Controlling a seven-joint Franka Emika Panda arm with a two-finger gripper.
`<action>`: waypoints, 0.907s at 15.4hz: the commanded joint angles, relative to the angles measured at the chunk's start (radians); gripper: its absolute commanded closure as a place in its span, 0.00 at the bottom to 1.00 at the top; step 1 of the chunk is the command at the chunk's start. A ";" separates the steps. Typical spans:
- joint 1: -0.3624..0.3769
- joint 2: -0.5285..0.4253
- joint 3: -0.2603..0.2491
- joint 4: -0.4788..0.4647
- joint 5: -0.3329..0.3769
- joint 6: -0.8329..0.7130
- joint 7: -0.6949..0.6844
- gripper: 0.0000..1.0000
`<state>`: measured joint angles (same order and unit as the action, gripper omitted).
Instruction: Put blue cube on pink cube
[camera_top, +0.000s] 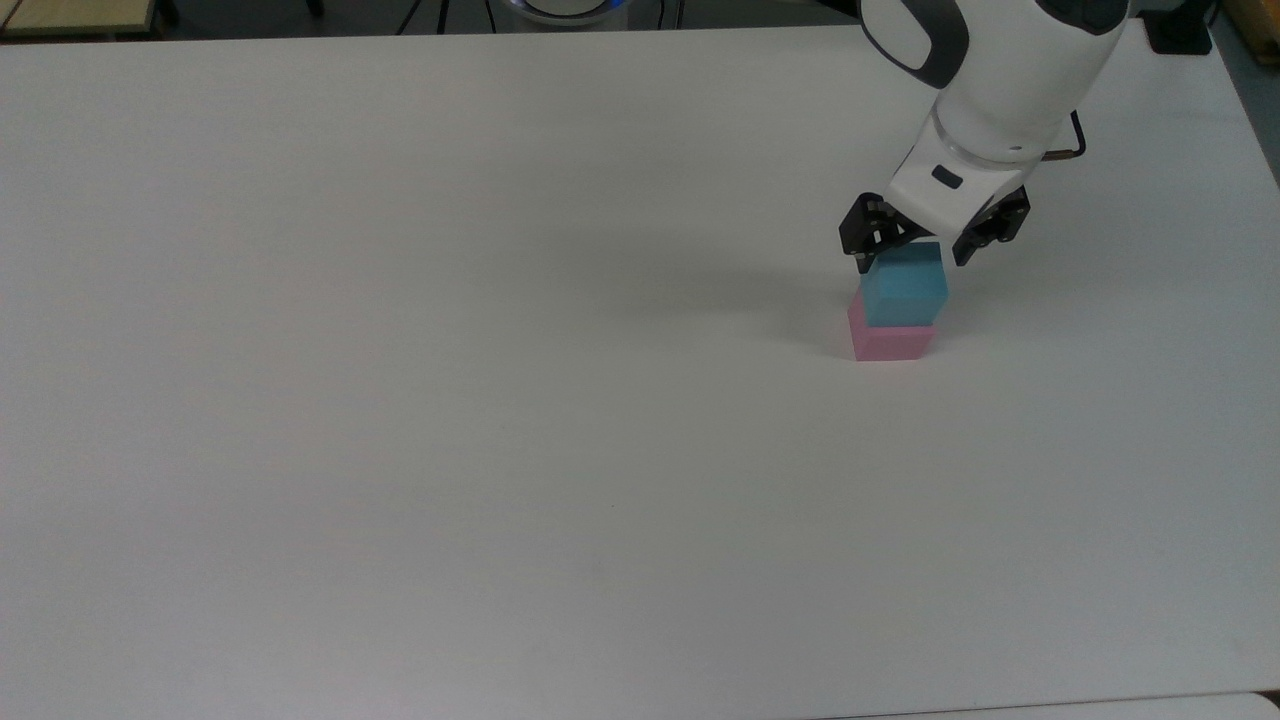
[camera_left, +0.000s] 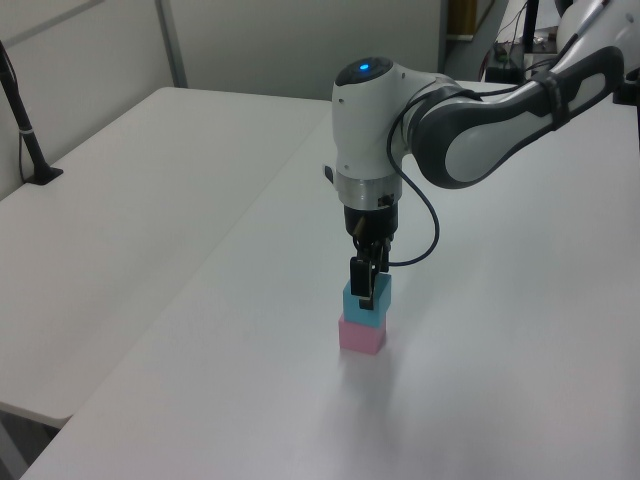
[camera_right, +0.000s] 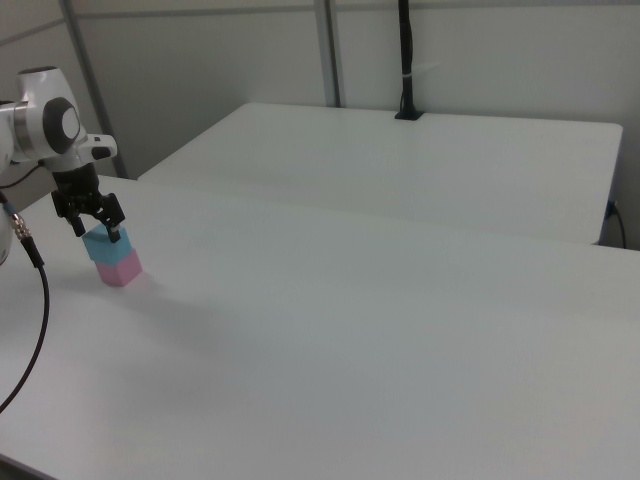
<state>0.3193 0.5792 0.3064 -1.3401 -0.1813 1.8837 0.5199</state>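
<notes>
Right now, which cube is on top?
The blue cube: it sits on the pink cube, between the open gripper fingers.

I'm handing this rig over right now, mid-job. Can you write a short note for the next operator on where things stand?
Gripper: open, fingers spread on either side of the blue cube, low around its top.
Blue cube: sitting on the pink cube, roughly squared up in the left view.
Pink cube: on the white table, near the top view's right.
Done: blue cube placed and let go.
Left: lift the arm straight up without nudging the stack, then confirm it stands.
</notes>
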 joint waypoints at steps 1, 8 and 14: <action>0.032 0.004 -0.030 0.015 -0.023 0.009 0.028 0.00; -0.071 -0.195 -0.040 0.001 0.065 -0.072 0.026 0.00; -0.195 -0.456 -0.102 -0.073 0.152 -0.222 0.028 0.00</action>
<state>0.1458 0.2702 0.2605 -1.3149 -0.0639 1.7031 0.5377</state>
